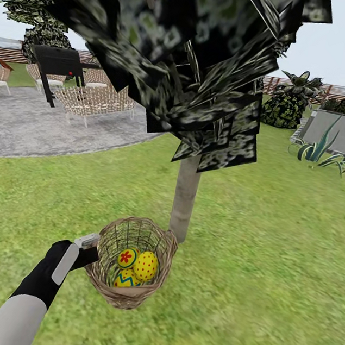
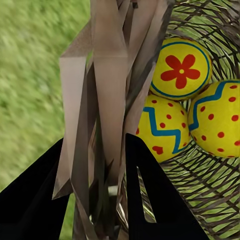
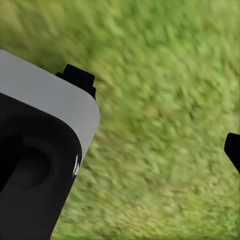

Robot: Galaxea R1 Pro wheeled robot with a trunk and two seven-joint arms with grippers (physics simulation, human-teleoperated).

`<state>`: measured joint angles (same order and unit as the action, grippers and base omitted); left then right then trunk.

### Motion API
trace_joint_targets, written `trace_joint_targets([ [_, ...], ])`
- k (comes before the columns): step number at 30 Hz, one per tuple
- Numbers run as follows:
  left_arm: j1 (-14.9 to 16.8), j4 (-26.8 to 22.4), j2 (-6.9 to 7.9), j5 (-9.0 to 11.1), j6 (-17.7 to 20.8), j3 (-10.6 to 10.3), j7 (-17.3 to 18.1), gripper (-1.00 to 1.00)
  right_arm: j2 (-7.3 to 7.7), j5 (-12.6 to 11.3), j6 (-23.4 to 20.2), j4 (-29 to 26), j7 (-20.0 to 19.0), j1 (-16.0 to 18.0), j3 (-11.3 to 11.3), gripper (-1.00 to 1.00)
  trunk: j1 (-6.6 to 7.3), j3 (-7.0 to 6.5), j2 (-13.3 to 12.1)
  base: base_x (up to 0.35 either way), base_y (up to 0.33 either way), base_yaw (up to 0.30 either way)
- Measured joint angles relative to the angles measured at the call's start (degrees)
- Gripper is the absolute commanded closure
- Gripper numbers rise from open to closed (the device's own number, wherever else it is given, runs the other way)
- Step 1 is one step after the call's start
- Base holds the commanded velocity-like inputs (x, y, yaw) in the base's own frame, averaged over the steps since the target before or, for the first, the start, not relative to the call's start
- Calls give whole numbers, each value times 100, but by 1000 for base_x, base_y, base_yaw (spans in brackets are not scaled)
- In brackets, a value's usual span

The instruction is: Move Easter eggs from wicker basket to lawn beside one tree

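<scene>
Grass, short and blurry green (image 1: pixel 271 252), spreads across the garden around us. Our left gripper (image 1: pixel 89 248) clamps the thick braided rim of the round brown woven-twig basket (image 1: pixel 127 298), its two black fingers (image 2: pixel 150 200) closed on either side of the twigs, as our left wrist camera shows. We cannot tell whether the basket rests on the grass or hangs just above it. Inside lie three small yellow eggs, touching one another: one with a red flower (image 1: pixel 126 257), one with red dots (image 1: pixel 146 266), one with a blue zigzag band (image 1: pixel 123 280). Just behind the basket rises the smooth pale grey-beige trunk (image 1: pixel 185 196) of a tree under dark, pale-spotted leaves (image 1: pixel 180 42). Farther off to the left lie a grey paved patch (image 1: pixel 47 127) and wicker chairs (image 1: pixel 94 101). Our right wrist camera looks at grass past two black fingertips (image 3: pixel 233 150); those jaws stand open.
</scene>
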<state>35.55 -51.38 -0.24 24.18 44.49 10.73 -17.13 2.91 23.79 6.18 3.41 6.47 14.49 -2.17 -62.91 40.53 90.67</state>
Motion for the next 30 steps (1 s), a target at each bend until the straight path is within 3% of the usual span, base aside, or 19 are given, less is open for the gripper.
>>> trace_joint_targets([
  [18, 0, 5, 6, -3, 2, 10, 1, 100, -1, 0, 0, 0, -3, 0, 0, -100, -395, 323, 722, 0, 0, 0],
  [26, 0, 6, 9, -5, 9, 11, 1, 100, -2, 0, 0, 0, 0, 0, 0, -100, -394, 324, 724, 68, 0, 0],
  [30, 1, -1, 8, 30, 264, 19, 3, 100, -5, 0, 0, 0, -1, 0, 0, -100, -393, 323, 724, 318, 0, 0],
])
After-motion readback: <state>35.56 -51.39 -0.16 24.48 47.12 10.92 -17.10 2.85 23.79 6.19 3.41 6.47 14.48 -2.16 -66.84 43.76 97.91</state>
